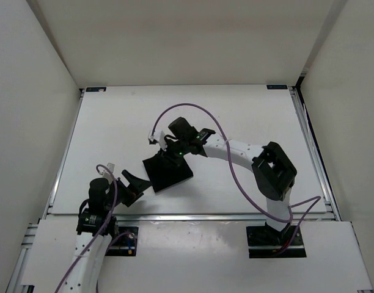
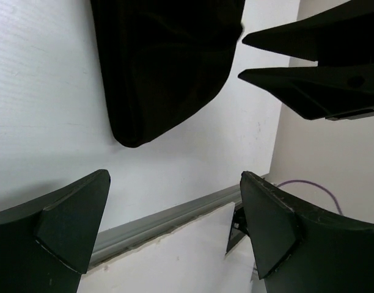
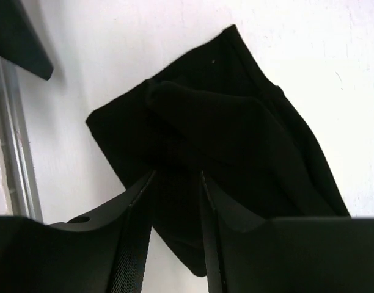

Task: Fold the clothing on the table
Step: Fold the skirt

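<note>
clothing (image 1: 168, 174) on table (image 1: 248, 110), right of left gripper (image 1: 135, 185)

Black clothing (image 2: 165, 67) on table (image 2: 46, 122) — left gripper (image 2: 175, 183) fingers (image 2: 71, 226) wide apart

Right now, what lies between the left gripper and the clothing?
Only bare white table; the left wrist view shows that strip between the open left gripper and the clothing.
</note>
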`<move>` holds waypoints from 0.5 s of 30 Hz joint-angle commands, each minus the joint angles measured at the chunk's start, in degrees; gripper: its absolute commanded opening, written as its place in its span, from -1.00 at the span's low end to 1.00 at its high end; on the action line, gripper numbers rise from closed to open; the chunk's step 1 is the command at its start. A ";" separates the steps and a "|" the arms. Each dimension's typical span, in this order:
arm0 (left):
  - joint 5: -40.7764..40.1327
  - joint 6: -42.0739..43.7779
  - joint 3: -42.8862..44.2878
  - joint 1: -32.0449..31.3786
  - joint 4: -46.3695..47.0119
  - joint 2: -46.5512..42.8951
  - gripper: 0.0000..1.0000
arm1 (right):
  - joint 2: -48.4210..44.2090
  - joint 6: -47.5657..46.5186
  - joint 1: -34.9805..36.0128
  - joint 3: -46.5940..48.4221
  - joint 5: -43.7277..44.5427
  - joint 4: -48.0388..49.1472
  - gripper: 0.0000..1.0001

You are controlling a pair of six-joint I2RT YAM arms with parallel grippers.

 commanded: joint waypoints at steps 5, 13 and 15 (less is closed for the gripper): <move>-9.28 22.29 18.41 -6.71 12.33 17.46 0.97 | -9.28 -2.31 -2.96 -1.45 2.30 0.86 -0.17; -27.81 42.72 35.21 -21.39 6.55 43.64 0.85 | -22.47 0.23 -12.62 -9.09 0.64 -3.19 -0.16; -27.75 45.18 37.86 -21.05 3.21 48.32 0.67 | -26.41 1.81 -15.61 -10.68 0.12 -4.42 -0.14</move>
